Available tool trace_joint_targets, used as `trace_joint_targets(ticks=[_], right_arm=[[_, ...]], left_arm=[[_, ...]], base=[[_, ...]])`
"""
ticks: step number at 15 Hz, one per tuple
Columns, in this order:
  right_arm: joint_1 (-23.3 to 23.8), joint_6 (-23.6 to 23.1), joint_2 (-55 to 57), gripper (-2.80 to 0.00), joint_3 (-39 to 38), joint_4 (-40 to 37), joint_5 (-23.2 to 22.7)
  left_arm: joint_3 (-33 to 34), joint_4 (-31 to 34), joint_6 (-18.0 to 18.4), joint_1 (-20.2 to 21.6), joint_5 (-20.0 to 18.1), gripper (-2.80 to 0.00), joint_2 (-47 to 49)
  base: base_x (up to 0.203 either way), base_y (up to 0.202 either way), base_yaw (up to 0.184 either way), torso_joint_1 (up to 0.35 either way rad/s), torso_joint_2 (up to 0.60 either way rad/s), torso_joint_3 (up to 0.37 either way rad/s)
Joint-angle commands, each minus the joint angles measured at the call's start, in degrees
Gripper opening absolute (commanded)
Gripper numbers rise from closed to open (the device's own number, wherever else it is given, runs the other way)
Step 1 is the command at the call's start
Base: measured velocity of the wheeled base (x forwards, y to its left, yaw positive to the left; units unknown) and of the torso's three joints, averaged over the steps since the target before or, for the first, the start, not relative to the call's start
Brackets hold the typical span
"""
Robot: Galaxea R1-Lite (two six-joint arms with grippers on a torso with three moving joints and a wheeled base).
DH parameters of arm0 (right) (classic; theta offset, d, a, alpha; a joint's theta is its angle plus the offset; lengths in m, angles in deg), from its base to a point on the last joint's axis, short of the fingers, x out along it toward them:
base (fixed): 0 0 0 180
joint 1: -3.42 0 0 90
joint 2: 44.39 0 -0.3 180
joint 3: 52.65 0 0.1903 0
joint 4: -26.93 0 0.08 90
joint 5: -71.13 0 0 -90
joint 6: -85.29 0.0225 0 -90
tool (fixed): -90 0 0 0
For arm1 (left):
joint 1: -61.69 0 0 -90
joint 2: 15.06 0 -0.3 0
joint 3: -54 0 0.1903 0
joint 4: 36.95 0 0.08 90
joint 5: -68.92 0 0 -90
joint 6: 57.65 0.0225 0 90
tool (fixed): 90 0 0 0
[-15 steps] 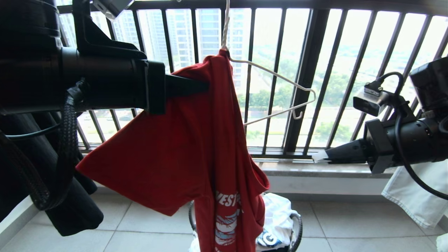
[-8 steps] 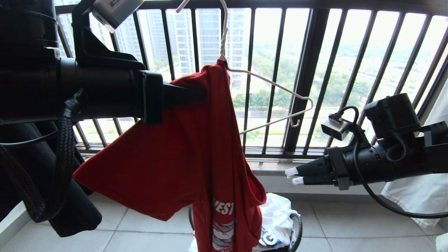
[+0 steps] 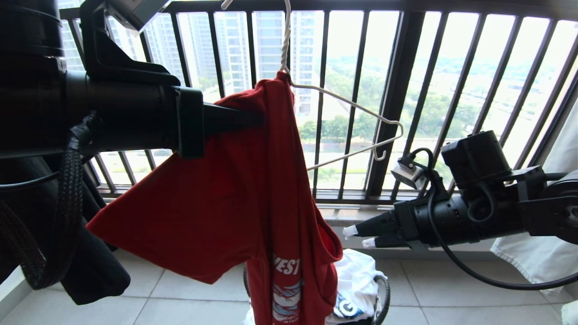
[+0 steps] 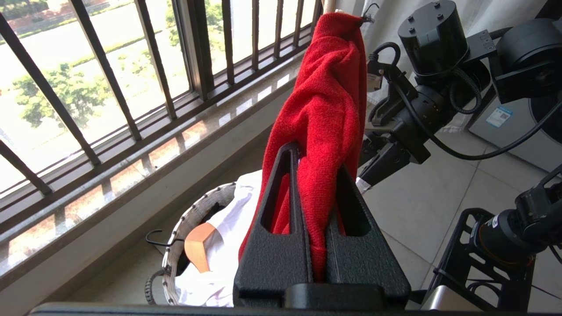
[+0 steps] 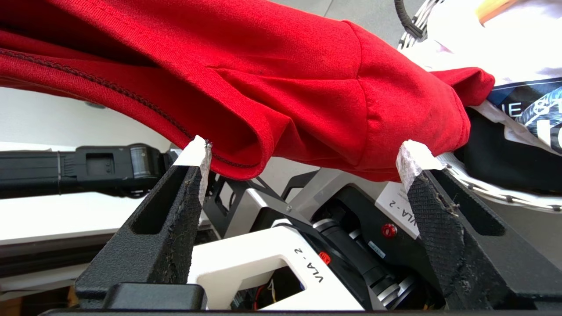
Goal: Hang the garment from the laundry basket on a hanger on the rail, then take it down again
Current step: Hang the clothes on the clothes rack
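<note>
Head view: red short-sleeved T-shirt with white and pale blue chest print [image 3: 253,198] draped over only one shoulder of the thin white wire hanger [image 3: 347,106], the other shoulder of that hanger bare and jutting toward the black balcony railing [image 3: 397,90]. Left gripper [image 3: 253,119] clenched on a fold of the T-shirt just beside the hanger's twisted neck. Right gripper [image 3: 354,237] below the hanger's bare arm, near the T-shirt's loose hem side, not touching. Small round white-rimmed laundry basket [image 3: 381,289] directly beneath the hanger, holding a white printed T-shirt [image 3: 356,280]. Left wrist view: black fingers [image 4: 274,228] pinched shut on bunched red cloth, the basket rim [image 4: 193,219] below. Right wrist view: taped fingertips [image 5: 195,151] spread wide, nothing between them, a soft fold and seam of the red T-shirt [image 5: 307,101] hanging just above. Light, limp, unslippery knit by the look of it; likely to sag and slide off the smooth wire; best taken at the neckline or shoulder seam to stretch over the bare arm.
</note>
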Motion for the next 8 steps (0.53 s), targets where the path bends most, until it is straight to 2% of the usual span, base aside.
trace_joint_targets(ticks=[1, 3, 8], right_arm=[[-1.24, 0.11, 0.14, 0.0, 0.22, 0.54, 0.15], [-1.52, 0.03, 1.22, 0.0, 0.22, 1.31, 2.05], [-3.41, 0.11, 3.12, 0.0, 1.27, 2.56, 2.41]], left_arm=[[0.05, 0.03, 0.04, -0.04, -0.15, -2.8, 0.0], [0.05, 0.03, 0.04, -0.04, -0.17, -2.8, -0.08], [0.13, 0.03, 0.04, -0.04, -0.19, -2.8, -0.35]], base=[[0.0, 0.0, 0.0, 0.0, 0.0, 0.0], [0.0, 0.0, 0.0, 0.0, 0.0, 0.0], [0.0, 0.0, 0.0, 0.0, 0.0, 0.0]])
